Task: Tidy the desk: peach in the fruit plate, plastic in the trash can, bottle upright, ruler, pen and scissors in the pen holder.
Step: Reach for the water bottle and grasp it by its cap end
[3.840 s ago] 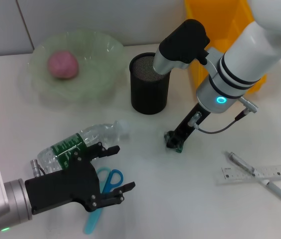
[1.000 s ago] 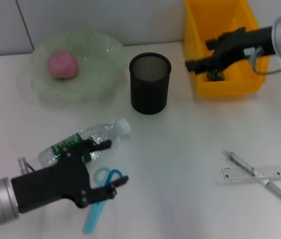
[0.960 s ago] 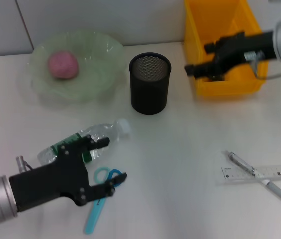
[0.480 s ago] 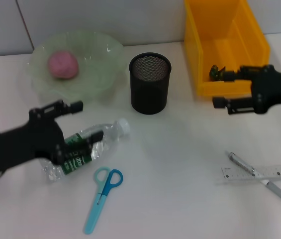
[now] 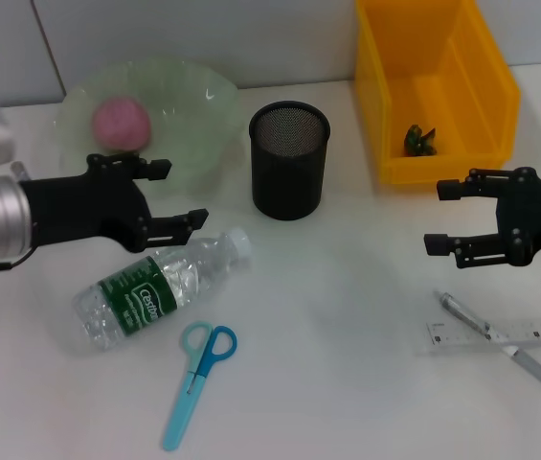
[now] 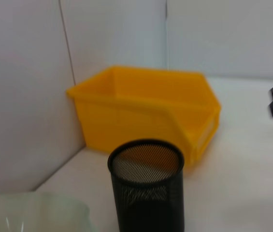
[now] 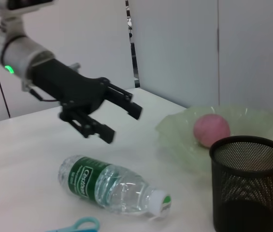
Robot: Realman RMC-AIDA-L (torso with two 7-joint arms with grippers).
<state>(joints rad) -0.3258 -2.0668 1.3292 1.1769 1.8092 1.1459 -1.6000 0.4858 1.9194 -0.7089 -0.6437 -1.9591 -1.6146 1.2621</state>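
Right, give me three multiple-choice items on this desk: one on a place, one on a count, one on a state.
1. Where is the peach?
A. In the green fruit plate
B. In the yellow bin
C. Beside the scissors

2. How many loose items lie near the right claw, on the side away from the bin?
A. One
B. Two
C. Four

3. How does the bottle stand?
A. Upright
B. On its side
C. Held in a claw

Answers:
1 A, the pink fruit sits inside the plate.
2 B, the pen and the ruler lie crossed there.
3 B, it lies flat on the desk, cap towards the pen holder, with the open left claw above it and not touching.
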